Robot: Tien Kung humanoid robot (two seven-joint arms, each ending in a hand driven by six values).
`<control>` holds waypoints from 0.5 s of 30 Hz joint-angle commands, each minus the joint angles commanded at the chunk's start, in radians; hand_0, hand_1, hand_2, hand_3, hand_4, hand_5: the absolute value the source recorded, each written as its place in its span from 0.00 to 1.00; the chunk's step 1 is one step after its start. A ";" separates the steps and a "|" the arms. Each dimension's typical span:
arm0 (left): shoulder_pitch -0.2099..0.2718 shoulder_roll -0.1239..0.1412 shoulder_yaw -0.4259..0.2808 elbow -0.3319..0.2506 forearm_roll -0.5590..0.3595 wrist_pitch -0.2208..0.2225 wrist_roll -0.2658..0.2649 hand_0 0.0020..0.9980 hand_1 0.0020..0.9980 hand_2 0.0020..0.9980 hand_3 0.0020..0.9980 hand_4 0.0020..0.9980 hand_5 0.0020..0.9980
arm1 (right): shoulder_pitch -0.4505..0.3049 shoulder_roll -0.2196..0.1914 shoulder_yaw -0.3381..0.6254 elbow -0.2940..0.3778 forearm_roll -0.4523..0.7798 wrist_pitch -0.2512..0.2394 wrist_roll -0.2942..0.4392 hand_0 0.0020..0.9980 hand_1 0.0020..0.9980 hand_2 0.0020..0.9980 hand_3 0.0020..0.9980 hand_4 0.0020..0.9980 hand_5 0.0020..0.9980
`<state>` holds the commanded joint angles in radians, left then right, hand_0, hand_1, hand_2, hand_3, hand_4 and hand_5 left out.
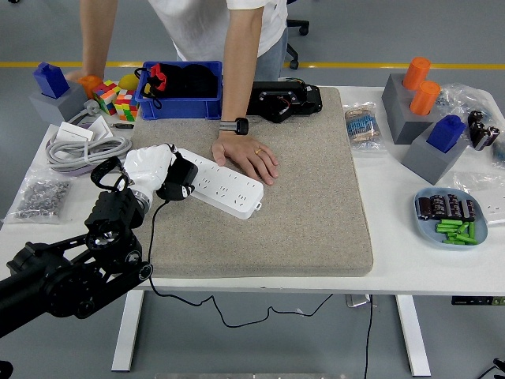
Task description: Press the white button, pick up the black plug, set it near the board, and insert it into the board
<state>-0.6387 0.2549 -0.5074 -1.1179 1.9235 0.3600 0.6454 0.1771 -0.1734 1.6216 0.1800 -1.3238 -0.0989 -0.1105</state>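
Progress looks late: my left robot hand (154, 170) grips the black plug (180, 180) at the white board's (225, 185) left end, held by a person's hand (246, 156); full insertion remains unconfirmed.

Bright, even overhead light, no dim zones. Shadows soft and short: a faint one under the person's hand (246, 156) on the grey mat (256, 189), a darker one beneath the surface (394, 237) edge on the floor. Mild glare on the white left hand (150, 170) shell and the plastic bags (39, 197). Focus sharp across the centre; corners possibly slightly soft, hard to tell. No motion blur.
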 joint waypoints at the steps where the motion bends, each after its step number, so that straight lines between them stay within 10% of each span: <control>1: -0.002 0.000 0.000 0.004 -0.001 -0.001 0.000 0.19 0.22 0.23 0.55 0.61 0.00 | 0.000 0.000 -0.001 0.000 0.000 0.000 0.000 0.62 0.59 0.58 0.58 0.64 0.36; 15: -0.025 0.006 0.025 0.029 -0.027 -0.019 0.000 0.19 0.21 0.23 0.55 0.61 0.00 | -0.002 -0.001 0.005 0.000 -0.001 0.000 0.000 0.62 0.59 0.58 0.58 0.64 0.36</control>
<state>-0.6638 0.2610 -0.4823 -1.0888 1.8961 0.3414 0.6454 0.1753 -0.1740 1.6266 0.1800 -1.3253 -0.0987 -0.1103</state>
